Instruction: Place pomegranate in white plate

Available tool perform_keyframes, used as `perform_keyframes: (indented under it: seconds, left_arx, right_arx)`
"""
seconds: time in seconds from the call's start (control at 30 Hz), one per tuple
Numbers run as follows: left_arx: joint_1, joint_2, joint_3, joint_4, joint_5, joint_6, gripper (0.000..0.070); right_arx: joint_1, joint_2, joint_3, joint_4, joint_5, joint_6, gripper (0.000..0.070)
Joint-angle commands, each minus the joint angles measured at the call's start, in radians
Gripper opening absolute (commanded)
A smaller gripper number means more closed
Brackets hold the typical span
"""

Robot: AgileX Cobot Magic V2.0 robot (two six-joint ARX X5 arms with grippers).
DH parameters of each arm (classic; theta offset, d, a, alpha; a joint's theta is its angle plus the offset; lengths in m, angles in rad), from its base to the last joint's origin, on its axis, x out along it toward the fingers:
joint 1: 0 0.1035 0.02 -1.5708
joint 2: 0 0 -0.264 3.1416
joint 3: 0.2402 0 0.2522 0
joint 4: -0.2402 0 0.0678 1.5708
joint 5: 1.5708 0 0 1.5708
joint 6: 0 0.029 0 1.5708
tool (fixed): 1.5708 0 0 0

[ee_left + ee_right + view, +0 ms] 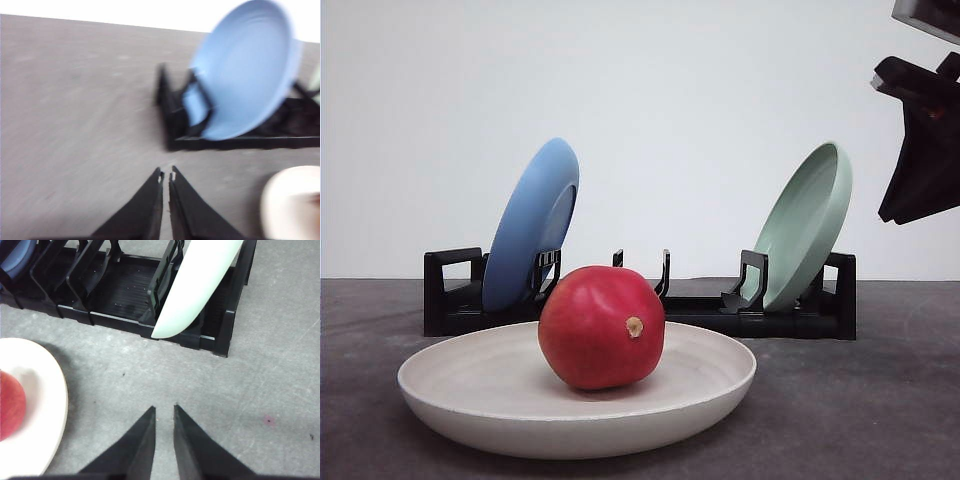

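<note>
Right gripper (164, 412): fingers nearly together, empty, over bare table (280, 365), well apart from pomegranate.
Left gripper (166, 176): fingers together, empty.
Pomegranate (602, 327): resting in white plate (470, 375).
Behind: black rack (790, 312), blue plate (532, 222), pale green plate (808, 225).

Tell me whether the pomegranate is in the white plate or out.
In. The pomegranate rests inside the white plate, with no gripper touching it.

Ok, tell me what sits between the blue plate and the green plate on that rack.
In the front view, only vacant slots of the black rack lie between the blue plate and the green plate. The pomegranate sits nearer the camera, in the white plate.
</note>
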Motion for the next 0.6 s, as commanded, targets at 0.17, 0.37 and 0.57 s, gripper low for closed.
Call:
perform_keyframes:
  seconds: [0.17, 0.37, 0.57]
  left_arx:
    - [0.088, -0.233, -0.147, 0.014, -0.031, 0.007, 0.0000]
    - [0.111, -0.329, -0.224, 0.031, -0.053, 0.019, 0.0000]
    - [0.110, -0.327, -0.230, 0.036, -0.057, 0.009, 0.0000]
  right_arx:
    - [0.004, 0.003, 0.004, 0.011, 0.001, -0.004, 0.0062]
    - [0.004, 0.003, 0.004, 0.014, 0.001, -0.004, 0.0062]
    - [0.005, 0.003, 0.004, 0.017, 0.001, -0.004, 0.0062]
